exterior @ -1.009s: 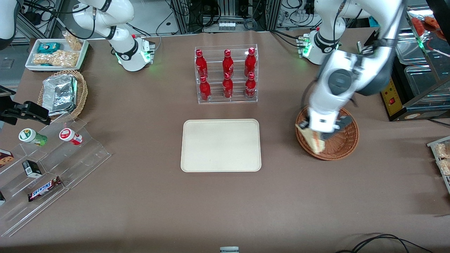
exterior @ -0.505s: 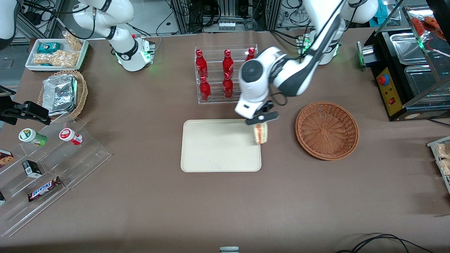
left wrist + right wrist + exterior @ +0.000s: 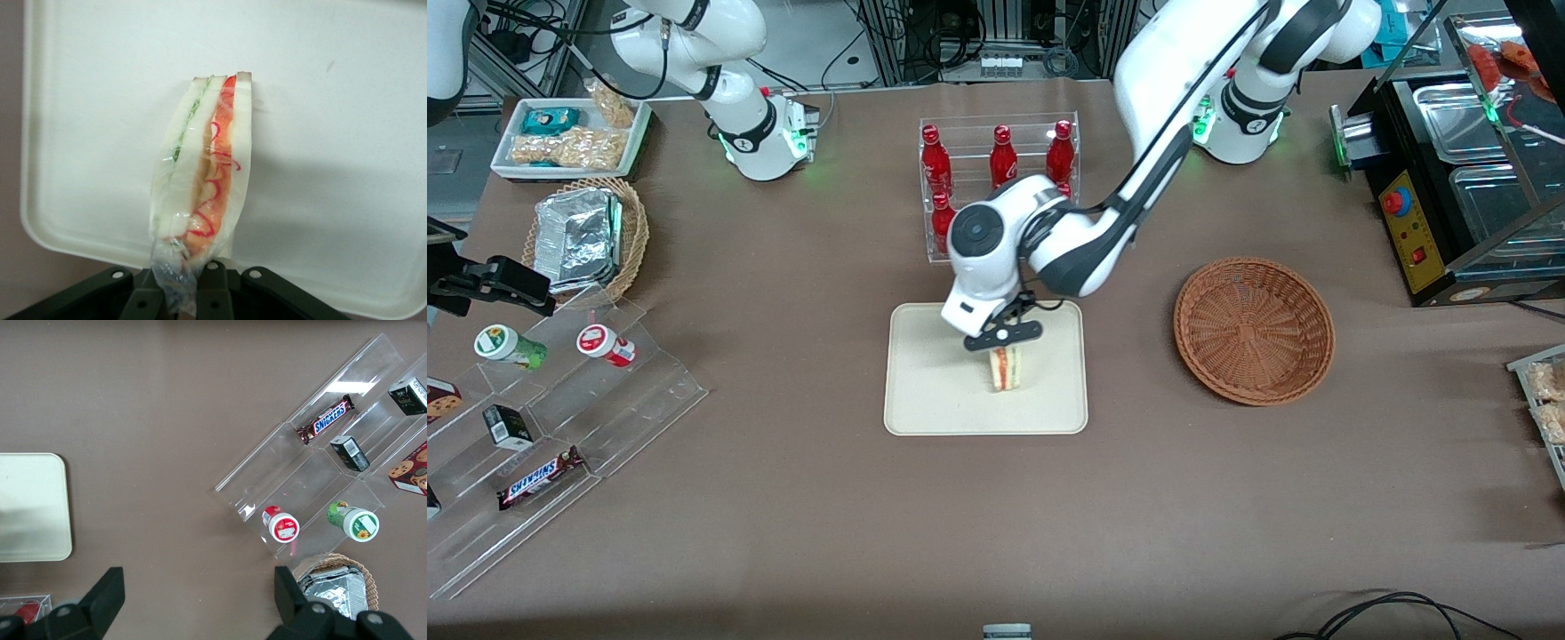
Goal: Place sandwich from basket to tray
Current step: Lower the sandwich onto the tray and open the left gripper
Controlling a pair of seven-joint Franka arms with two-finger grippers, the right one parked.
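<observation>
Left arm's pincer (image 3: 1003, 341) is over the middle of the tray (image 3: 925, 400), clamped on the wrap at one end of the sandwich (image 3: 1006, 368). The sandwich hangs below it over the tray surface; can't tell whether its lower end touches. Wrist view: pincer (image 3: 180, 293) fingers (image 3: 212, 297) pinch the crumpled clear wrap. The sandwich (image 3: 203, 173) shows white bread, a green layer and an orange-red layer, with the tray (image 3: 347, 133) underneath.

Basket (image 3: 1254, 330) sits on the tabletop (image 3: 996, 524) toward the working arm's end, well apart from the tray, nothing in it.

Around:
- Clear acrylic rack of red bottles (image 3: 1000, 160), farther from the front camera than the tray; the arm's wrist housing covers part of it. White script on the bottles, not readable.
- Toward the parked arm's end: tan wicker basket with foil packets (image 3: 580, 236), and a white tray of snack packets (image 3: 569, 138) at that corner of the tabletop.
- Clear stepped display stand (image 3: 560, 418) near the tabletop edge at the parked arm's end: Snickers bar (image 3: 541, 477) (reads "SNICKERS"), small black box (image 3: 507, 427), green-lidded cup (image 3: 509, 347), red-lidded cup (image 3: 605, 345), cookie box (image 3: 440, 400) at the frame edge. Same items show in the right wrist view; Snickers bar (image 3: 327, 420) is legible there too.
- Black appliance with a red knob (image 3: 1440, 196) on the tabletop at the working arm's end.

Nothing sits on the tray surface around the sandwich.
</observation>
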